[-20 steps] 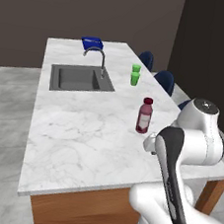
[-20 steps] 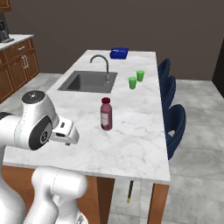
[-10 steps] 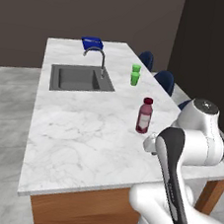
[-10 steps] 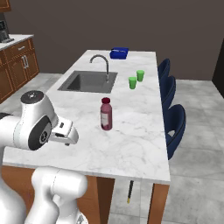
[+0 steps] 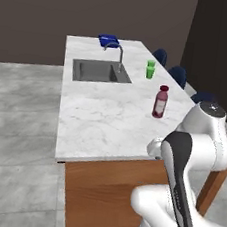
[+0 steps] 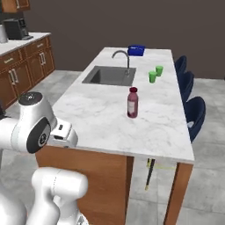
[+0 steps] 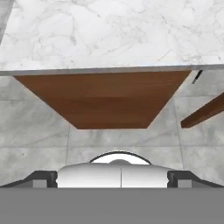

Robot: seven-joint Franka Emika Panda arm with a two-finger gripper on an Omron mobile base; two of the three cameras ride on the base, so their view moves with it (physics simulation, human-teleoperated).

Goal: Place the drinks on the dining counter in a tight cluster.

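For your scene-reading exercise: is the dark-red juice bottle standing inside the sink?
No, the juice bottle stands upright on the marble top of the dining counter, nearer the camera than the sink.

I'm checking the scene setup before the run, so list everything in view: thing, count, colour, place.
juice bottle: one, dark red, upright mid-counter, nearer the stool side.
green cups: two, green, side by side past the bottle.
blue container: one, blue, far end of counter.
sink: one, dark, inset, with grey curved faucet.
dining counter: one, white marble top, wooden base.
stools: three, blue, along one side.
wall cabinets: wooden, far left.
gripper: one, dark tips, open, before the counter's near end.
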